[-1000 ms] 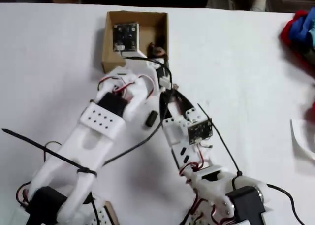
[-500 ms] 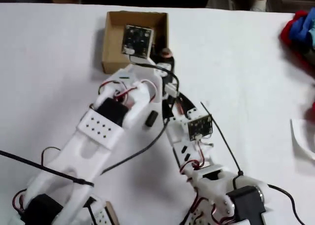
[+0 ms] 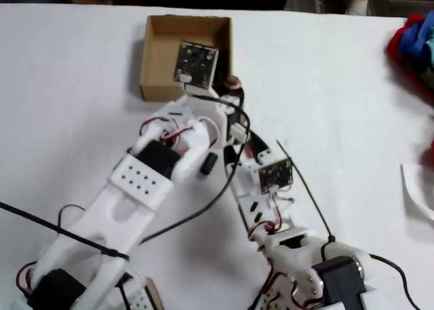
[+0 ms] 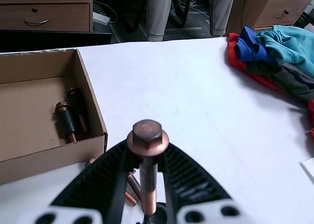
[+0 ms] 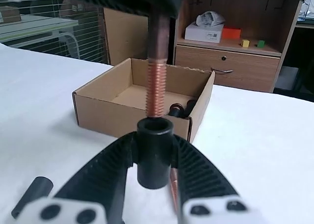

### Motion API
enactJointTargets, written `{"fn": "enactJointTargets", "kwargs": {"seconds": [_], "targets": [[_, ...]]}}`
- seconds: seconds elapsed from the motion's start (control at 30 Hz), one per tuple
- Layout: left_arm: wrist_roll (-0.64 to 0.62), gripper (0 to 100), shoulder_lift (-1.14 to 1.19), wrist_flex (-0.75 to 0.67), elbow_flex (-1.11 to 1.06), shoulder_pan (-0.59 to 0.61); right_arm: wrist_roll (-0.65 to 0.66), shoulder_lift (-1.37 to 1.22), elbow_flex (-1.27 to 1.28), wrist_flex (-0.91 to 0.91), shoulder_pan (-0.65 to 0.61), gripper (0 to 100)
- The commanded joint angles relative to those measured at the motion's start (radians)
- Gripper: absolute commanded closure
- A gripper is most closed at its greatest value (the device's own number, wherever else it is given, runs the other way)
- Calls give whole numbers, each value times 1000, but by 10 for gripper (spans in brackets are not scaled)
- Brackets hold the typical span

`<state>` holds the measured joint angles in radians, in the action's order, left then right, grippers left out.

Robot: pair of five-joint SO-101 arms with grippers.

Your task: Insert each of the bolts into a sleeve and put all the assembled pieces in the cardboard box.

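Two arms meet just beside the cardboard box [image 3: 159, 91] — your left gripper [image 4: 147, 149] is clamped on a copper bolt [image 4: 147, 182], held vertical with its head up. Your right gripper [image 5: 155, 144] grasps a black sleeve [image 5: 154, 167] upright directly below — the threaded tip sits at the sleeve's mouth.

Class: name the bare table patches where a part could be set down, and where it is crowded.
Free: table left of the cardboard box, and between box and cloth pile. Crowded: by the box's near corner, where the left claw holds a bolt over the right claw's sleeve.
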<state>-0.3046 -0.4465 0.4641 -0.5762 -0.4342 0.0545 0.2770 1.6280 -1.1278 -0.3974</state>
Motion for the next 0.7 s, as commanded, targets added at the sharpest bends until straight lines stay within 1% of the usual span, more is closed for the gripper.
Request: {"fn": "enactJointTargets", "kwargs": {"seconds": [0.0, 0.67], "targets": [[0, 976, -49, -3, 7, -14, 8, 44, -40, 1, 13, 978], [-2, 976, -52, 3, 12, -14, 8, 44, -40, 1, 15, 978]]}}
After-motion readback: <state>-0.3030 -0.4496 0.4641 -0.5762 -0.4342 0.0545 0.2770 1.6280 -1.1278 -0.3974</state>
